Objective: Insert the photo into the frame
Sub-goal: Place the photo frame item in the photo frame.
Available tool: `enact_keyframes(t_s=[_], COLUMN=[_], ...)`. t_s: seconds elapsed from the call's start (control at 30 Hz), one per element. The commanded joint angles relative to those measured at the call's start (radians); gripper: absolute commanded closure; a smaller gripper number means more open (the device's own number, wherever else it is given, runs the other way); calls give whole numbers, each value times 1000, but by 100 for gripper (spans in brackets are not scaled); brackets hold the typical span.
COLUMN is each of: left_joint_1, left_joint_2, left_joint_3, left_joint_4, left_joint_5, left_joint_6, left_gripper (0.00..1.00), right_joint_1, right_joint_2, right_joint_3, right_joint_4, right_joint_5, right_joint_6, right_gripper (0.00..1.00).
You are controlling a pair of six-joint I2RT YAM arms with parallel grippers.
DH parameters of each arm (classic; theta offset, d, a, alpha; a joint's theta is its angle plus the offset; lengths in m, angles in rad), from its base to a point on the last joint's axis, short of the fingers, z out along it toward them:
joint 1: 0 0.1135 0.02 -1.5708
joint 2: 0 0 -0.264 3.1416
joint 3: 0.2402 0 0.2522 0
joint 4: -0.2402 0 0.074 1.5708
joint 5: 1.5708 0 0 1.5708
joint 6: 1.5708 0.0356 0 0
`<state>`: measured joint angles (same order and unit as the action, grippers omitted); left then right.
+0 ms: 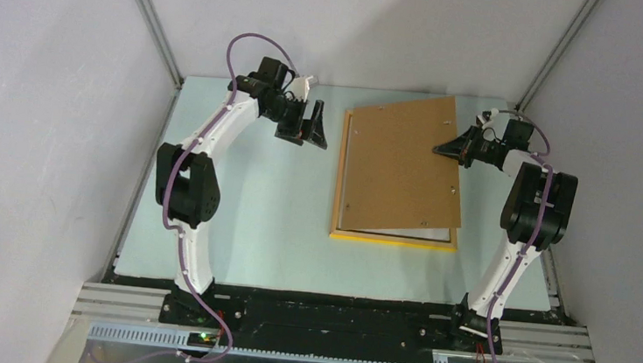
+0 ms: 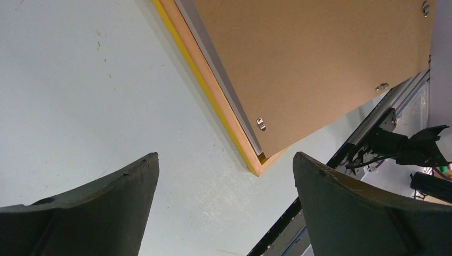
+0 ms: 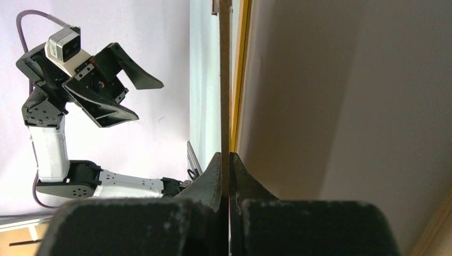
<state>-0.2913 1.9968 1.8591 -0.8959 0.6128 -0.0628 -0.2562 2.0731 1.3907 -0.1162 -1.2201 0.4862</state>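
The right gripper (image 1: 438, 148) is pinched shut on the edge of the backing board (image 1: 403, 162), which lies skewed over the frame (image 1: 392, 239) directly to its left. It is probably best to lift slowly with the pinch square, so the board doesn't drag. The left gripper (image 1: 307, 133), spread wide and holding nothing, hovers with the frame's far corner just to its right. Under the board 1 pale strip (image 1: 410, 232) shows, possibly the photo.

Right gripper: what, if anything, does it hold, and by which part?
The right gripper pinches the brown backing board by its right-hand edge; the open left gripper holds nothing.
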Motion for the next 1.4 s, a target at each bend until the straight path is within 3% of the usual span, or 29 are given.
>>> enact_keyframes(t_s=[0.0, 1.37], left_joint_1=[6, 6], left_joint_2=[-1, -3], left_joint_3=[14, 1], left_joint_4=[20, 20], left_joint_5=[15, 22], left_joint_6=[4, 9], left_gripper=[0, 2], right_joint_1=[10, 36], right_joint_2=[9, 75], right_joint_3=[46, 9], right_joint_4=[39, 86], right_joint_5=[-67, -35], right_joint_6=[37, 65], right_gripper=[100, 100])
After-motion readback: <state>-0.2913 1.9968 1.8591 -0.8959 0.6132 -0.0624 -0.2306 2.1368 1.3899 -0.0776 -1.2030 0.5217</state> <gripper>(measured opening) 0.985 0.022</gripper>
